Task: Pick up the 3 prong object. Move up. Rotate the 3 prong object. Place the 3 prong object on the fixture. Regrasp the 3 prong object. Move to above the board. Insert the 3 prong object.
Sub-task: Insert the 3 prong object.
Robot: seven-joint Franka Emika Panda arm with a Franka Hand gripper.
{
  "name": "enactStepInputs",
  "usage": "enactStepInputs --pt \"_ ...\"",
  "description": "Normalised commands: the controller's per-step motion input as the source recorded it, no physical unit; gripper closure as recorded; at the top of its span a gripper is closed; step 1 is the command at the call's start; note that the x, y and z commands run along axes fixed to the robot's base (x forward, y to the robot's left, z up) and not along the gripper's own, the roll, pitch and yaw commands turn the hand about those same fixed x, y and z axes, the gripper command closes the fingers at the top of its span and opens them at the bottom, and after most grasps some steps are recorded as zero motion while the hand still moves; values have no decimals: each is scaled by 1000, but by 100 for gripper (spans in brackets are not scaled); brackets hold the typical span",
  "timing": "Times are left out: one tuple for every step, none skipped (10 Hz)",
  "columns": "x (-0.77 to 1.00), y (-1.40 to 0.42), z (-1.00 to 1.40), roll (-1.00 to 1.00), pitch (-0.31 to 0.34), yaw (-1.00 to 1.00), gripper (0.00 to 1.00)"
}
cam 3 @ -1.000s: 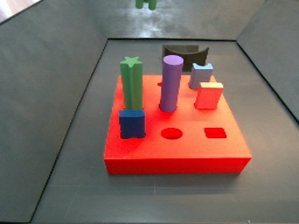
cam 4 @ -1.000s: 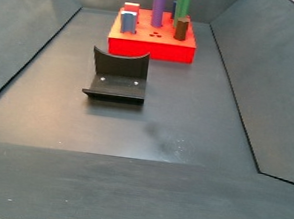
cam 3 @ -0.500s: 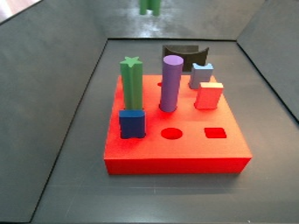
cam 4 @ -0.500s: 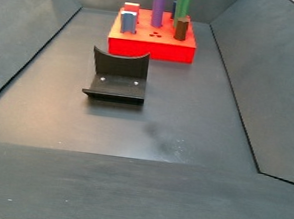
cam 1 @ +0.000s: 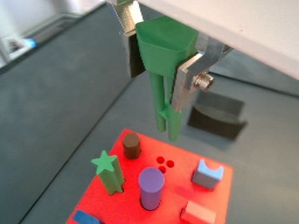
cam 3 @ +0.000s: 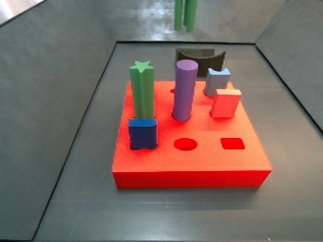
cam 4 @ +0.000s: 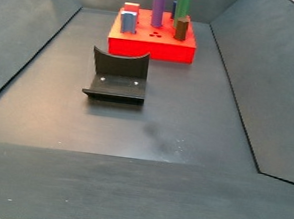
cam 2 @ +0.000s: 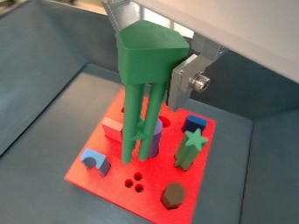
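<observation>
My gripper (cam 1: 159, 74) is shut on the green 3 prong object (cam 1: 163, 52) and holds it upright, prongs down, high above the red board (cam 1: 176, 188). Both wrist views show it; in a wrist view (cam 2: 142, 70) its prongs hang over the board (cam 2: 111, 175) near the purple cylinder. In a side view only its lower end (cam 3: 186, 13) shows at the top edge, above the board's (cam 3: 190, 165) far end. The black fixture (cam 4: 118, 75) (cam 3: 195, 57) stands apart on the floor and is empty; it also shows beyond the board and in a wrist view (cam 1: 219, 118).
The board carries a green star post (cam 3: 143, 90), a purple cylinder (cam 3: 186, 90), a blue block (cam 3: 143, 132), a red block (cam 3: 226, 101), a light-blue piece (cam 3: 218, 79) and a brown hexagonal peg (cam 2: 173, 196). Three small holes (cam 1: 165, 162) lie near the peg. Grey walls enclose the floor.
The 3 prong object's end has moved right and lower in the side view, from above the star post's side toward above the purple cylinder. Nothing else has moved.
</observation>
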Motion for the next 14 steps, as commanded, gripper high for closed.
enactStepInputs --pt "197 0 -411 -87 0 -926 100" --pt "0 0 -463 -147 -46 -869 100" --pt "0 0 -471 -143 -36 -874 100" --pt "0 -31 -406 -153 -47 -883 100" --pt "0 -20 -400 -171 -3 -860 100" --pt "0 0 -406 -207 34 -820 100" --pt "0 0 -449 -213 166 -817 100" --pt "0 40 -423 -103 324 -803 100" --pt "0 206 -306 -31 419 -703 100" --pt "0 206 -286 -51 424 -677 100" --pt "0 177 -277 -74 421 -677 100" --pt "0 180 -231 -177 364 -554 100" --pt "146 71 -174 -319 226 -514 100" --pt "86 329 -249 -440 0 -277 100"
